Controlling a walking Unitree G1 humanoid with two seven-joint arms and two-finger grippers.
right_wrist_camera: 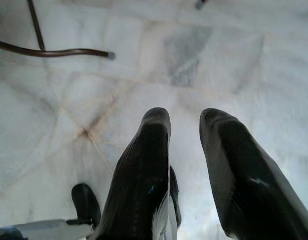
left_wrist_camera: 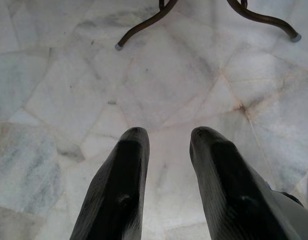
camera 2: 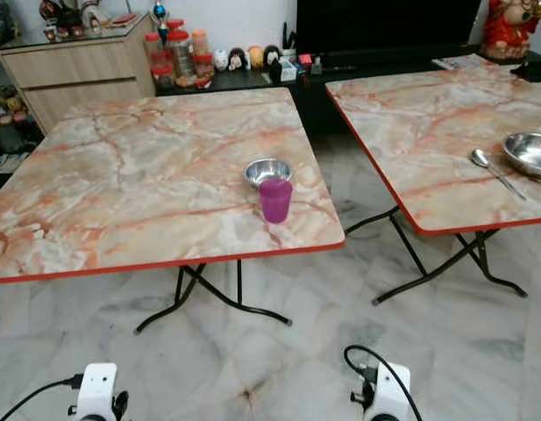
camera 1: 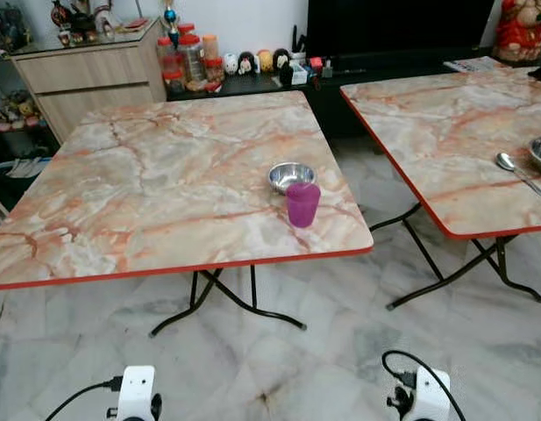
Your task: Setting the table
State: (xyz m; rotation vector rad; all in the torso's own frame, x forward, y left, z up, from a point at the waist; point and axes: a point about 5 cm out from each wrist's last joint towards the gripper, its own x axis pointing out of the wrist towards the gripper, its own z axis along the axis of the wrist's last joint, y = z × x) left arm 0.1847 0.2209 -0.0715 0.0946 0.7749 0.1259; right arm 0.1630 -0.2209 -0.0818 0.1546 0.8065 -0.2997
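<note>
We stand before two marble-patterned folding tables with red edges. On the near table (camera 1: 165, 184) a small steel bowl (camera 1: 291, 175) sits close to the front right corner, and a purple cup (camera 1: 302, 204) stands upright just in front of it, touching it or nearly so; we cannot tell which. The far table (camera 1: 445, 132) stands to our right, apart from the first across a strip of floor. On its top lies a spoon (camera 2: 496, 171), and just beside that a larger steel dish (camera 2: 529, 153), which the right eye view shows more fully.

Both our arms hang low over the pale marble floor (camera 1: 340, 351), in front of the tables and well apart from the tableware. Our left claw (left_wrist_camera: 166, 145) points down at the floor tiles, its two black fingers (left_wrist_camera: 124, 180) parted by a narrow gap and holding nothing; a table's dark curved leg (left_wrist_camera: 144, 25) shows beyond it. Our right claw (right_wrist_camera: 186, 125) hangs likewise, fingers a little apart and empty, with another leg (right_wrist_camera: 54, 51) beyond it.

Behind the tables a wooden cabinet (camera 1: 86, 74) stands at the left, and a low dark shelf (camera 1: 252, 83) carries jars (camera 1: 187, 57) and small figurines (camera 1: 252, 61), too small to make out well.
</note>
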